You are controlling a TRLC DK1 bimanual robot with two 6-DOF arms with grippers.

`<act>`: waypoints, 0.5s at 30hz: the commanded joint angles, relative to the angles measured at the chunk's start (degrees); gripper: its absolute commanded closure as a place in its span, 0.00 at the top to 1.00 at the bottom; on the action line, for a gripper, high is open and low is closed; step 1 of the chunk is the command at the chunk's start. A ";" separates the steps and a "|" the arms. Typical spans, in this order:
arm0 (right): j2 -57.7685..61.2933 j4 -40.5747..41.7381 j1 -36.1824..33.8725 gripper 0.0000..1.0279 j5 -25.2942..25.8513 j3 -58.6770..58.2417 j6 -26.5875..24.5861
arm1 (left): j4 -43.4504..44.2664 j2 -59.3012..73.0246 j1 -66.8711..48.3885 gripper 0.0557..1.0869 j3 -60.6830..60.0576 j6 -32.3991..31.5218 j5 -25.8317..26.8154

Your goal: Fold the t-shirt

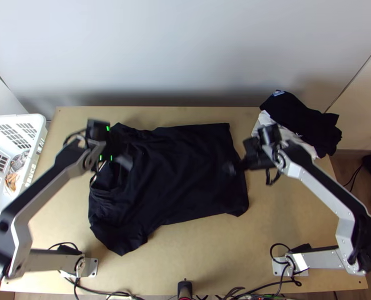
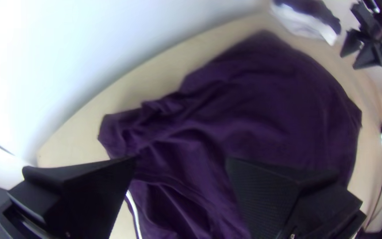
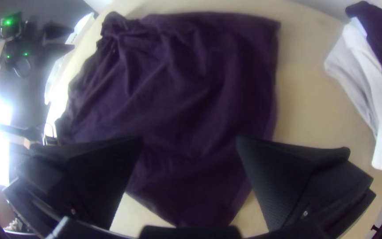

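shirt (image 1: 185,175) spread wrinkled on table (image 1: 200,257), nearer far edge, long axis left edge to right. left gripper (image 2: 181,160) spread apart above shirt beside collar; right gripper (image 3: 190,139) likewise, near hem (image 1: 241,192).

**Count: two arms, one t-shirt (image 1: 185,170)**

Mine: left arm (image 1: 40,210), right arm (image 1: 330,195). Two. Grippers, two: my left gripper (image 1: 127,153), my right gripper (image 1: 239,157); four fingers (image 2: 270,190) in all. Table (image 1: 195,250): one. White basket (image 1: 34,152): one. Pile of dark cloth (image 1: 300,120) and white cloth (image 3: 352,73): one, pieces uncertain. Cables (image 1: 93,291): several, too tangled for me to count.
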 commanded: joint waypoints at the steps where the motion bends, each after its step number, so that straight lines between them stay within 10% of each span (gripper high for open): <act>1: 6.16 2.18 -2.54 0.95 1.26 13.45 2.71 | 8.55 15.46 7.88 0.96 15.37 -9.69 -6.34; 15: 11.17 0.60 -2.63 0.95 1.26 18.20 2.71 | -9.90 35.76 13.15 0.95 34.80 -1.34 -8.97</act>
